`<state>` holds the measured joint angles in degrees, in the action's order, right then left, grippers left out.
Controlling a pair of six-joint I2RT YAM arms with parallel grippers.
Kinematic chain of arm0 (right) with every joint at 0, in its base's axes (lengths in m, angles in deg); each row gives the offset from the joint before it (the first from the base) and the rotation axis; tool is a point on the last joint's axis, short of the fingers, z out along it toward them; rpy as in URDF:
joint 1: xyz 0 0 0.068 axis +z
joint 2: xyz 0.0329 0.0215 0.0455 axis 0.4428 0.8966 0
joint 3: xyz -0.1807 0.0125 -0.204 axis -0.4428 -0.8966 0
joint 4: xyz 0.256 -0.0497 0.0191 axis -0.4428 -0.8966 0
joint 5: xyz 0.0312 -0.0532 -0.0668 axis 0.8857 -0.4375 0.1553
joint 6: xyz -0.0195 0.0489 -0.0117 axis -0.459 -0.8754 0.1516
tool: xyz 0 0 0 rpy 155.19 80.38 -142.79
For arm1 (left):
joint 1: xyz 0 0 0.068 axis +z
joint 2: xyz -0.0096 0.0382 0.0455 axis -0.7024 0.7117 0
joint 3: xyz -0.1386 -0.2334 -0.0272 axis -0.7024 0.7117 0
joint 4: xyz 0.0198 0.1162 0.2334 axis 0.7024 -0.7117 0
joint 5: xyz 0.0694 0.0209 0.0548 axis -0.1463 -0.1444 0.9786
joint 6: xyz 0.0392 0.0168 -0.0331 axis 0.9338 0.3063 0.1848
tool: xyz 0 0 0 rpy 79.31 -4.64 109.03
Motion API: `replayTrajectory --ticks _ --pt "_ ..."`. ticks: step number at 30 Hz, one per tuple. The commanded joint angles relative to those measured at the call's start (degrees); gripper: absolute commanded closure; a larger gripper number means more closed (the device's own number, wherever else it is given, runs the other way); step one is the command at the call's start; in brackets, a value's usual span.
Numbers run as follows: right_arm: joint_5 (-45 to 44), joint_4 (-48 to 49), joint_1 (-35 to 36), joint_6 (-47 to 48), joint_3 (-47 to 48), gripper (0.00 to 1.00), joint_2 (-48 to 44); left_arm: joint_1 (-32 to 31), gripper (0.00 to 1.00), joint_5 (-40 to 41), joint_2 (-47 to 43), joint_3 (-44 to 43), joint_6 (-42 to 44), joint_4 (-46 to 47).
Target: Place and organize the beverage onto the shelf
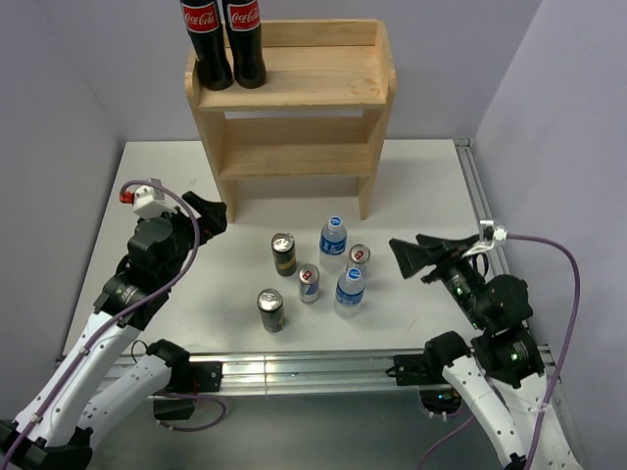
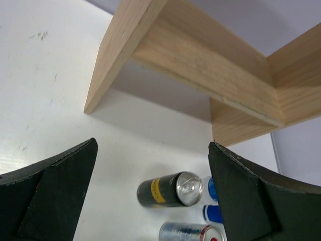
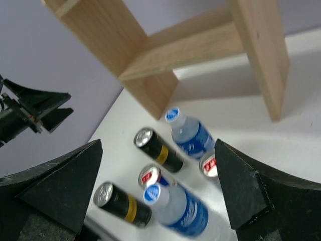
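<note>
Six drinks stand in a cluster on the white table in front of the wooden shelf (image 1: pixel 294 88): two dark cans (image 1: pixel 283 255) (image 1: pixel 271 310), two water bottles (image 1: pixel 334 241) (image 1: pixel 350 291) and two slim blue-silver cans (image 1: pixel 309 283) (image 1: pixel 359 258). My left gripper (image 1: pixel 211 213) hangs open to the left of the cluster, holding nothing; its wrist view shows a dark can (image 2: pixel 168 189) between the fingers, farther off. My right gripper (image 1: pixel 407 257) stands open to the right of the cluster, empty, facing the drinks (image 3: pixel 178 211).
Two Coca-Cola bottles (image 1: pixel 223 39) stand on the left of the shelf's top tier. The lower tier (image 1: pixel 294 157) holds nothing. A metal rail (image 1: pixel 294 370) runs along the near table edge. Purple walls close in the left, right and back sides.
</note>
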<state>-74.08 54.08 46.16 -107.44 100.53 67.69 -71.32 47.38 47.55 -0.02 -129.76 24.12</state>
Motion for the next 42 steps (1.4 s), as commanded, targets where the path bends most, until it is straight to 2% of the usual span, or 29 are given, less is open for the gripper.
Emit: replayTrajectory --ticks 1,6,11,17,18,20,21,22,24,26,28,29,34,37,39,42 --pt "0.13 -10.43 1.13 -5.92 -3.70 0.00 -4.88 -0.72 0.01 2.50 -2.71 1.56 -1.45 -2.70" --pt "-3.83 -23.09 1.21 -9.79 -5.73 0.00 -4.36 -1.07 0.02 1.71 -3.85 4.72 -2.33 -0.95" --pt "-6.48 -23.99 3.15 -12.70 -7.22 0.00 -2.34 -1.43 0.04 2.23 -2.72 6.22 -3.12 0.46" --pt "-6.92 -24.08 5.78 -14.19 -7.75 0.00 4.42 -2.83 0.04 4.16 -1.57 7.79 -3.30 2.04" --pt "-7.00 -23.03 7.87 -15.84 -8.19 0.00 6.43 -3.18 0.04 4.43 -1.57 8.06 -3.30 2.83" --pt "-13.12 -23.19 10.87 -17.79 -7.67 0.00 8.55 -3.45 0.04 4.78 -1.13 8.50 -3.39 3.54" --pt "-17.86 -27.55 12.62 -20.23 -6.27 0.00 11.26 -3.62 0.04 5.13 -0.35 8.33 -3.39 3.45" --pt "-28.78 -30.64 16.47 -22.08 -2.60 0.00 12.68 -3.80 0.04 5.40 0.10 8.15 -3.48 3.37" --pt "-31.52 -32.87 18.87 -26.49 -1.08 0.00 16.19 -4.50 0.04 6.53 1.32 7.62 -3.48 3.28" --pt "-38.62 -34.87 22.82 -31.39 1.82 0.00 20.22 -5.03 0.04 7.50 1.94 7.10 -3.39 3.02" --pt "-46.34 -41.02 26.68 -35.70 5.59 0.00 21.83 -5.91 0.04 8.64 2.38 6.92 -3.13 3.01" --pt "-53.08 -46.09 31.14 -40.60 6.65 0.00 22.53 -6.17 0.04 8.91 2.38 6.66 -3.04 2.93" --pt "-59.03 -55.43 38.73 -50.03 9.39 0.00 27.26 -7.05 0.04 10.67 2.38 6.74 -2.68 2.49" --pt "-60.18 -64.30 47.78 -62.41 10.09 0.00 36.22 -7.40 0.04 10.32 2.56 7.09 -2.86 3.28" --pt "-59.48 -65.30 54.17 -66.91 10.53 0.00 41.16 -7.93 0.04 10.67 2.91 7.10 -3.04 3.63" --pt "-59.12 -65.12 59.64 -74.29 9.22 0.00 39.77 -8.72 0.04 11.37 3.26 6.92 -3.04 3.19"
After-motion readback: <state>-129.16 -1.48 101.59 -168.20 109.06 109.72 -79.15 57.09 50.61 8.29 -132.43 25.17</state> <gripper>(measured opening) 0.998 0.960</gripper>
